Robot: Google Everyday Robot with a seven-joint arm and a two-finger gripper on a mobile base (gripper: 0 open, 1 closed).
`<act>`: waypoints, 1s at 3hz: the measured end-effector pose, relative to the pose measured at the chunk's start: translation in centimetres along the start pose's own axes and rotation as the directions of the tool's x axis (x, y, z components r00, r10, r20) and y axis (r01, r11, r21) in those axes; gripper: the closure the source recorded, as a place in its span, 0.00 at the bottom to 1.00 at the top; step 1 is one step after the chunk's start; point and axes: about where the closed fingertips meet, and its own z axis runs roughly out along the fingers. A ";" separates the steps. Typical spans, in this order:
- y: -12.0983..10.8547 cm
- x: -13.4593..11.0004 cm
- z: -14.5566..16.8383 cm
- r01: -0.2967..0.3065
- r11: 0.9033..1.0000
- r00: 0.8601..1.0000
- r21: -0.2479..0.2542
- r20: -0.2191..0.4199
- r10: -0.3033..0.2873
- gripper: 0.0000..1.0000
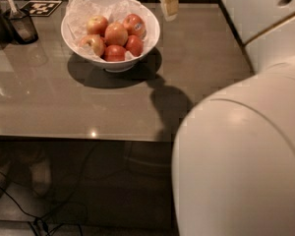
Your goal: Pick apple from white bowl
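Fist-sized pale yellow-orange apple (116,33), pink-red blush, topmost at centre of wide glossy white bowl (119,65) lined with crinkled paper. Touching at 2 o'clock: redder stickered apple (134,24). Beyond the rim, also 2 o'clock, over grey glossy table (49,97): cream gripper (167,3), open or closed impossible to tell.

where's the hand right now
In the camera view the hand hangs at the top edge, just right of the white bowl and above the far part of the grey table.
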 end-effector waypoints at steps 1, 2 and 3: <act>-4.1 -1.4 3.8 0.068 0.997 0.997 0.045 0.037 -0.070 0.00; -4.5 -2.0 4.5 0.075 0.996 0.996 0.050 0.045 -0.077 0.00; -4.9 -4.4 6.7 0.073 0.997 0.991 0.040 0.110 -0.076 0.00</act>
